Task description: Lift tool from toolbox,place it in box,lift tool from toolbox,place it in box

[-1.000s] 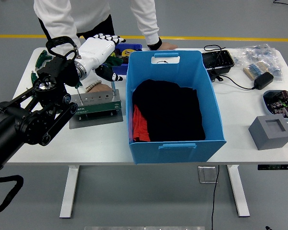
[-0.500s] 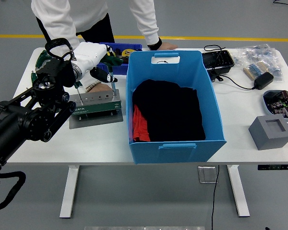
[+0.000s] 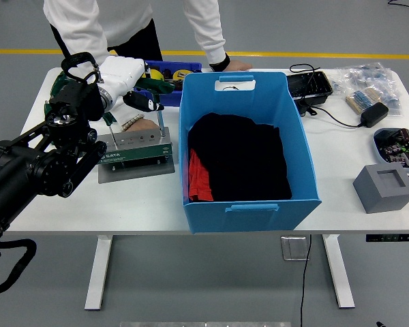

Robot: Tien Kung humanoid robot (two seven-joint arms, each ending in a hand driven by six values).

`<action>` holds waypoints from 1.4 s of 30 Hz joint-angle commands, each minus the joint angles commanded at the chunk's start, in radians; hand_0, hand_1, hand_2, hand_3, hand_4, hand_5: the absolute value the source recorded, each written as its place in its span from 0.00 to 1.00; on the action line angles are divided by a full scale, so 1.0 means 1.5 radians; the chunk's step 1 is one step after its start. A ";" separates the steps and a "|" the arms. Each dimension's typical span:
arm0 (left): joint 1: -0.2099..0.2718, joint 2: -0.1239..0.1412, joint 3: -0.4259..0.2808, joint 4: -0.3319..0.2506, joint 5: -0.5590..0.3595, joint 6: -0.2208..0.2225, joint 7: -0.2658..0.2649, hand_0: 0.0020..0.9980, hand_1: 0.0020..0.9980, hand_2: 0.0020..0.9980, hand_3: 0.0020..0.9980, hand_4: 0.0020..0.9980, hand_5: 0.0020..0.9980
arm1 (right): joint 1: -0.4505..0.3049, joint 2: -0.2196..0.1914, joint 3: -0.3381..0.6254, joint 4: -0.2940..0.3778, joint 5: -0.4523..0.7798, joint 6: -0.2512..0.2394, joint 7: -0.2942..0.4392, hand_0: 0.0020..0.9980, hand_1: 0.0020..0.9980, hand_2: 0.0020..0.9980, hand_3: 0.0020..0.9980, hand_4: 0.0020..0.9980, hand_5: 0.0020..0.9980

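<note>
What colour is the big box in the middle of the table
The big box is light blue, seen clearly in the head view.

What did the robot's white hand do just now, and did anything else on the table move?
The left hand pulled back toward the robot and to the left, away from the blue box, and its fingers curled downward over the tool stand. Whether it grasped a tool can't be told. The person's hand stayed resting on the table's far edge, and the blue box, grey block and cables did not move.
</note>
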 joint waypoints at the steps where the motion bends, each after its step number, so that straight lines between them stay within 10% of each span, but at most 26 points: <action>1: -0.001 0.000 0.000 0.002 0.000 0.002 0.001 0.49 0.32 0.32 0.36 1.00 0.56 | 0.000 0.000 0.001 0.000 -0.001 -0.001 0.000 0.73 0.73 0.78 0.63 0.86 0.76; 42: -0.010 -0.021 0.031 0.053 -0.111 0.030 0.012 0.34 0.12 0.14 0.18 1.00 0.58 | 0.002 -0.003 -0.026 0.000 0.015 -0.010 0.000 0.72 0.72 0.78 0.63 0.85 0.76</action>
